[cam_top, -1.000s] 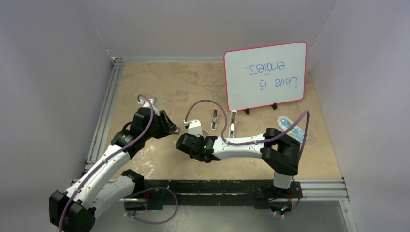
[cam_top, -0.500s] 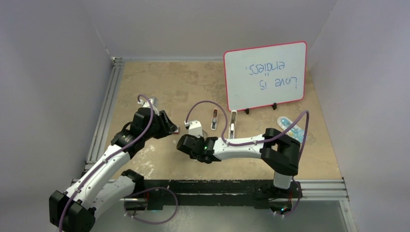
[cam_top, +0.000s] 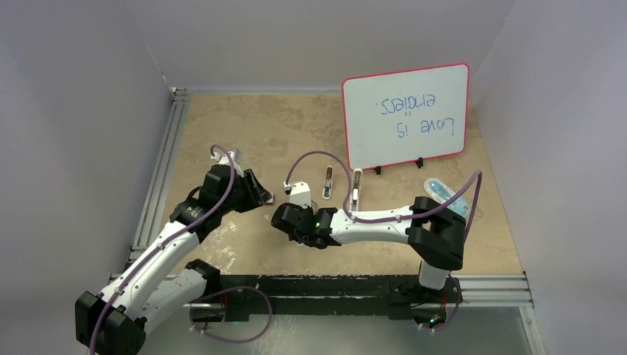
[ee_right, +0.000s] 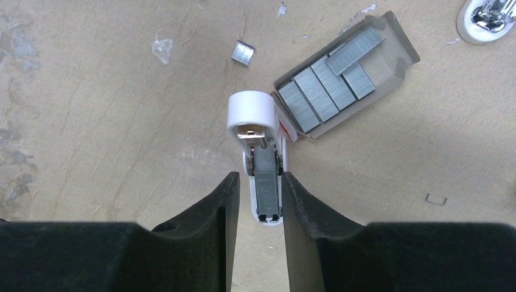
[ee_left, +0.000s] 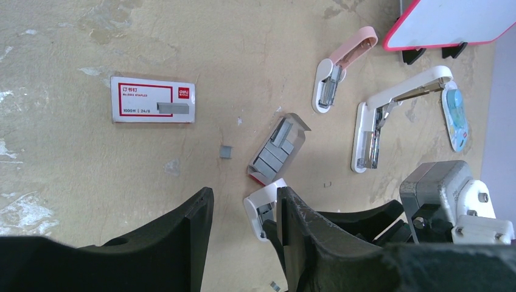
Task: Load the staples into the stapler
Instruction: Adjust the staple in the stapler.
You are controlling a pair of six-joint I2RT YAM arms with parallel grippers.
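A small white stapler (ee_right: 251, 109) lies open on the table with a grey strip of staples (ee_right: 266, 182) in its channel. My right gripper (ee_right: 260, 176) stands open astride its front end; there is a gap at the left finger, and the right finger is close against the stapler's side. More staples (ee_right: 331, 85) lie in the grey tray just right of the stapler's lid. My left gripper (ee_left: 243, 191) hovers open and holds nothing, with the stapler (ee_left: 264, 210) beside its right finger and the tray (ee_left: 277, 149) just beyond.
The red-and-white staple box sleeve (ee_left: 153, 99) lies to the left, with a loose staple piece (ee_left: 226, 152) near the tray. A pink mini stapler (ee_left: 341, 64), a second open white stapler (ee_left: 389, 115) and a blue dispenser (ee_left: 456, 115) lie in front of the whiteboard (cam_top: 405, 115).
My right gripper's jaws have widened around the stapler, and the right arm's elbow has shifted a little to the right. The left arm has not moved.
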